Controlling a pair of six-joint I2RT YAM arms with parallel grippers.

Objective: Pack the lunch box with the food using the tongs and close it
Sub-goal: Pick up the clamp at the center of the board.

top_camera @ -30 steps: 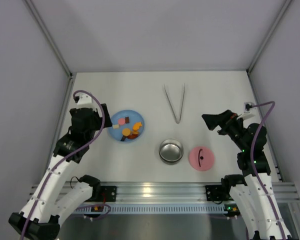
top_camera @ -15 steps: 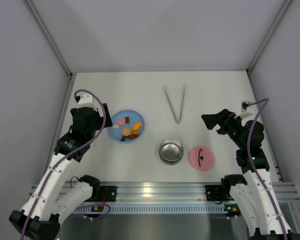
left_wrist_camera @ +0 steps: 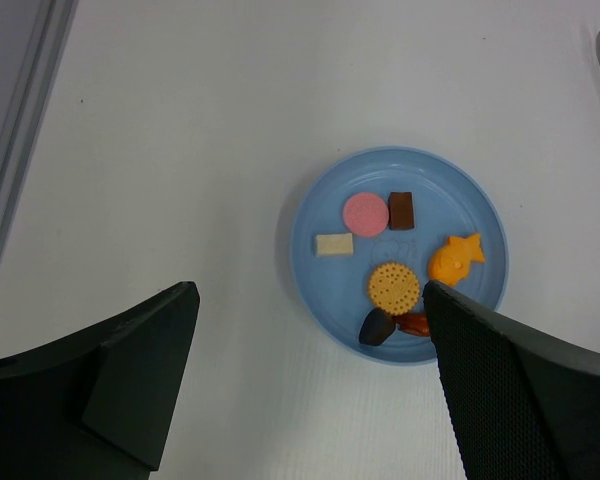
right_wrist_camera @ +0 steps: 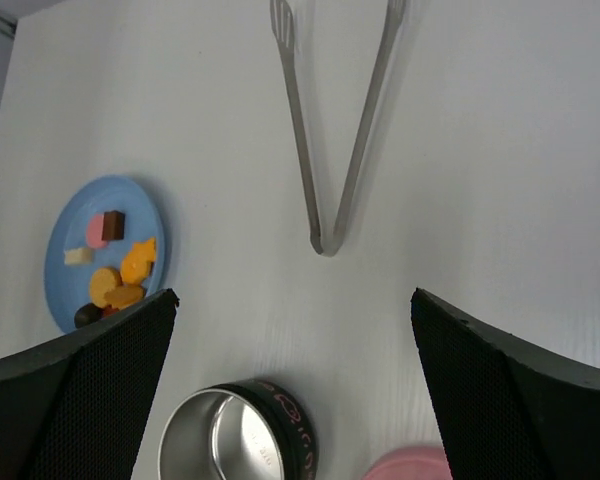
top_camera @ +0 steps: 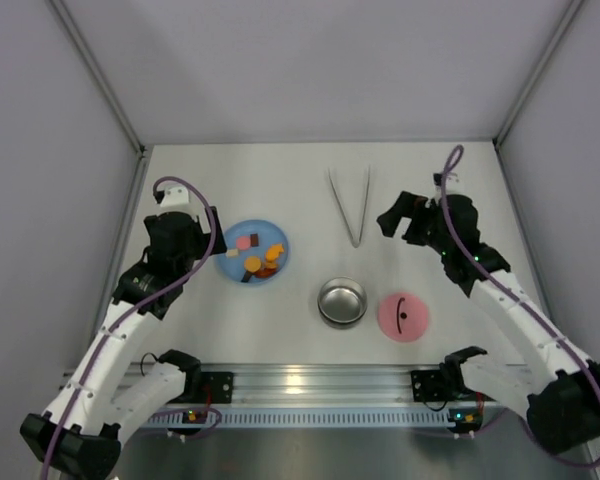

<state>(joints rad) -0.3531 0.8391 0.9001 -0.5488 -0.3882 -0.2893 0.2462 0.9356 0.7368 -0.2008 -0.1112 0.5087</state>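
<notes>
Overhead view, with wrist views for detail. I see the right gripper (top_camera: pixel 392 212) hanging over the far right of the table (top_camera: pixel 280 180), its jaws spread wide and holding nothing. It sits just right of the tongs (top_camera: pixel 355 236), apart from them. The tongs lie flat on the table's far middle, a narrow V whose joined end points toward me and whose two tips point away. Nearer me, the lunch box (top_camera: pixel 342 301) stands upright with its lid off. The pink lid (top_camera: pixel 403 316) lies flat just to its right, dark handle up, a small gap between the two. The left gripper (top_camera: pixel 210 238) hovers just left of the blue plate (left_wrist_camera: pixel 430 185), jaws likewise wide apart and gripping nothing. All the food (left_wrist_camera: pixel 456 259) I can see lies on that plate: a pink round (left_wrist_camera: pixel 365 212), a brown square (left_wrist_camera: pixel 401 210), a white bar (left_wrist_camera: pixel 334 244), an orange fish shape, a yellow biscuit (left_wrist_camera: pixel 393 286) and two dark pieces (left_wrist_camera: pixel 377 326) at the near rim.
</notes>
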